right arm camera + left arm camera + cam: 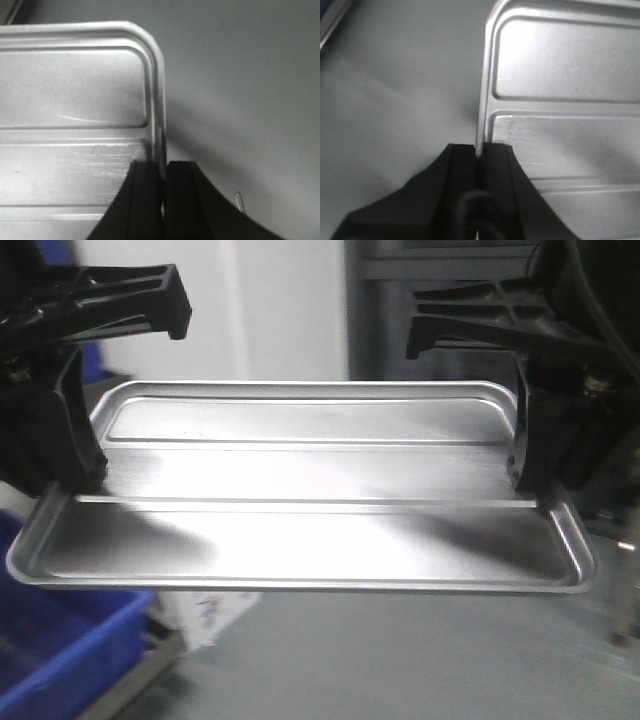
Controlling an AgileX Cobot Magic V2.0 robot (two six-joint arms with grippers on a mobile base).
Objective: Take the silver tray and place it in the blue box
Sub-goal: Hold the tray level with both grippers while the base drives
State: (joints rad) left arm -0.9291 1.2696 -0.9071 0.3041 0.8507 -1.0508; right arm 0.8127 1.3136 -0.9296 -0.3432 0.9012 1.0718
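Note:
The silver tray (300,490) hangs level in the air, held by both arms at its two short ends. My left gripper (75,480) is shut on its left rim, and in the left wrist view the black fingers (465,160) of this gripper (478,152) pinch the rim of the silver tray (560,100). My right gripper (535,490) is shut on the right rim. In the right wrist view that gripper (165,167) clamps the raised edge of the silver tray (75,100). The blue box (60,640) sits low at the left, below the tray.
A grey floor or table surface (400,660) lies beneath the tray. A white object with a metal frame (200,620) stands beside the blue box. Dark shelving (440,300) is behind. A small wire loop (240,200) lies on the grey surface.

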